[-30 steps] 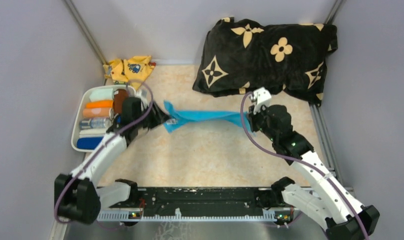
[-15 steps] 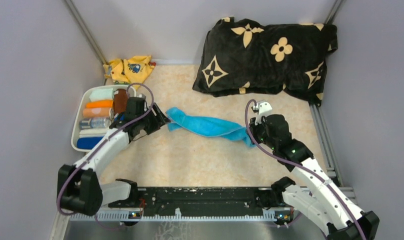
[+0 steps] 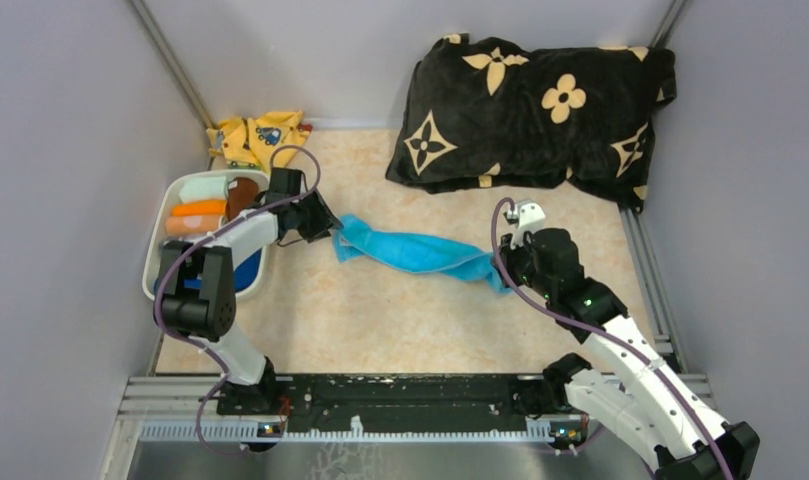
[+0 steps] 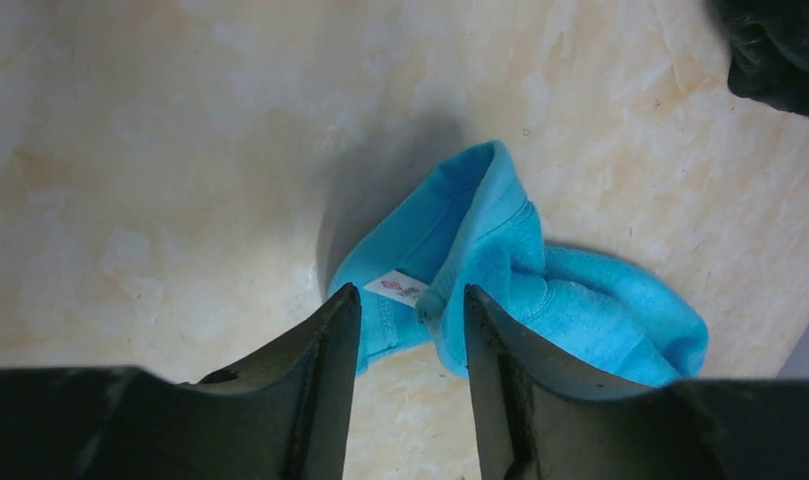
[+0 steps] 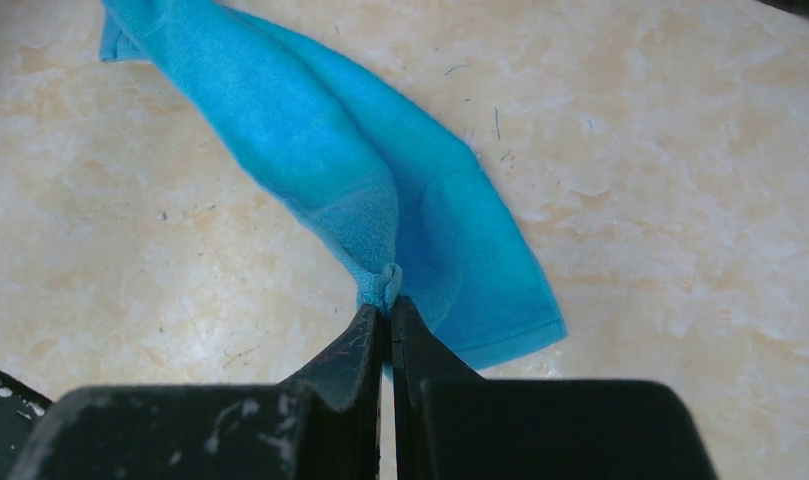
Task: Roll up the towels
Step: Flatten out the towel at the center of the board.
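Beyond the towel (image 3: 415,252), against the back wall, lies a black pillow (image 3: 535,105) with tan flowers. Its near edge is close to the towel's right half but apart from it. Left of the towel stands a white bin (image 3: 150,272) holding rolled cloths (image 3: 198,209), and a yellow cloth (image 3: 258,138) is bunched in the corner behind that. The left arm bends across the bin on its way to the towel.

The towel is bright blue and lies on the bench (image 3: 400,310) as a long, crumpled band, folded lengthwise. A small white label (image 4: 398,287) shows at its left end. The left claw (image 4: 410,300) stands apart, one finger on each side of that labelled corner. The right claw (image 5: 385,305) is clamped together on a pinch of the towel's right corner.

The widest stretch of open bench lies on the towel's near side, reaching to the black rail (image 3: 400,395) at the arm bases. Grey walls close in to the towel's left, right and back.
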`<action>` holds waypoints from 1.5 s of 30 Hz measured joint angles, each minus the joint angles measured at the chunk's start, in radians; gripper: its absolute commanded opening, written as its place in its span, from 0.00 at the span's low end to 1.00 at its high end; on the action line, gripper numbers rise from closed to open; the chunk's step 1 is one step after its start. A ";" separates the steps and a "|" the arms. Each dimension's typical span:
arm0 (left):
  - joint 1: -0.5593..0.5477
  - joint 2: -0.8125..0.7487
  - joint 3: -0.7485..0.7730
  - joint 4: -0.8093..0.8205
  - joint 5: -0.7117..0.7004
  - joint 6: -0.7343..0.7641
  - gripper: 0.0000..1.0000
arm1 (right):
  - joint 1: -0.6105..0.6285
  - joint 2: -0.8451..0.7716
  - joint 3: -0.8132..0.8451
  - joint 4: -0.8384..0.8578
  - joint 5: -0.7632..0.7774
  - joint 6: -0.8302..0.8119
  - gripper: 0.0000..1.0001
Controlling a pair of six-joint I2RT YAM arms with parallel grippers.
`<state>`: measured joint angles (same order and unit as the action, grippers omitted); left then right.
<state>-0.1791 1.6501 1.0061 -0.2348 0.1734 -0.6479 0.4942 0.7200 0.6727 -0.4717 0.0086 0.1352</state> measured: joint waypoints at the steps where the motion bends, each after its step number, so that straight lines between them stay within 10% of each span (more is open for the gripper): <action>1: 0.001 0.018 0.009 0.006 0.006 0.002 0.37 | 0.000 0.000 0.000 0.006 0.000 0.000 0.00; 7: 0.001 0.084 0.073 0.045 0.048 0.018 0.00 | 0.000 0.002 -0.005 0.032 -0.002 0.000 0.00; 26: 0.128 0.097 0.692 0.002 0.159 0.028 0.00 | -0.092 0.279 0.283 0.331 0.271 -0.343 0.00; 45: 0.156 -0.253 -0.302 -0.086 0.084 0.047 0.08 | -0.093 0.048 0.014 0.048 -0.119 -0.076 0.12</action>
<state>-0.0235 1.3975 0.7044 -0.3206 0.2577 -0.6010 0.4015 0.7681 0.6868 -0.4236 -0.1101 0.0589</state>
